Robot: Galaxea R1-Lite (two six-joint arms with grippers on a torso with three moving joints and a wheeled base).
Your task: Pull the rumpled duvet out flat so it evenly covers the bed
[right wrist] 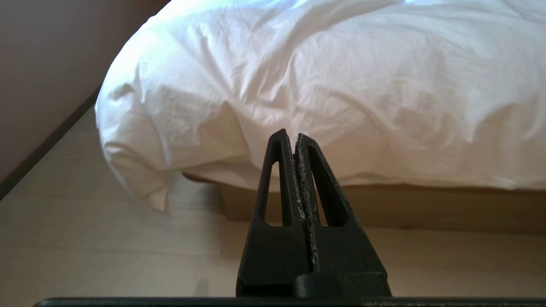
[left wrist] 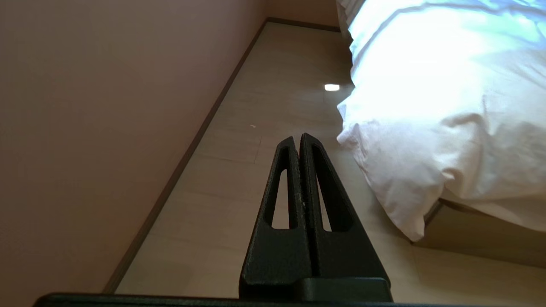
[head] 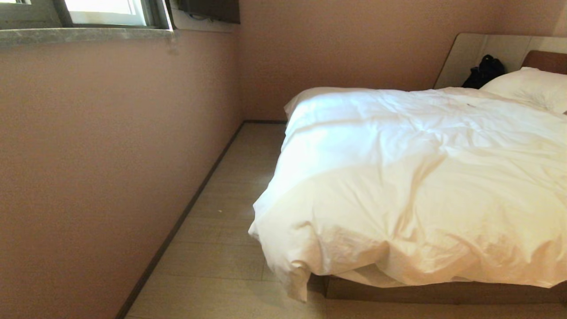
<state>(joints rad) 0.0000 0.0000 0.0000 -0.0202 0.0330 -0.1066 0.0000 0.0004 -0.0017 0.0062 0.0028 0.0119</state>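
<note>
The duvet lies bunched across the bed, its near-left corner drooping over the foot edge toward the floor. Neither arm shows in the head view. The left gripper hangs over the floor just beside that corner, its 2 fingers pressed together, empty. The right gripper faces the overhang at the bed's foot, also closed on nothing. Risks from here: closed fingers only shove the cloth, and a pinch on the cover alone may drag it off-centre, with 1 side ending up short. The wall on the left crowds that arm.
</note>
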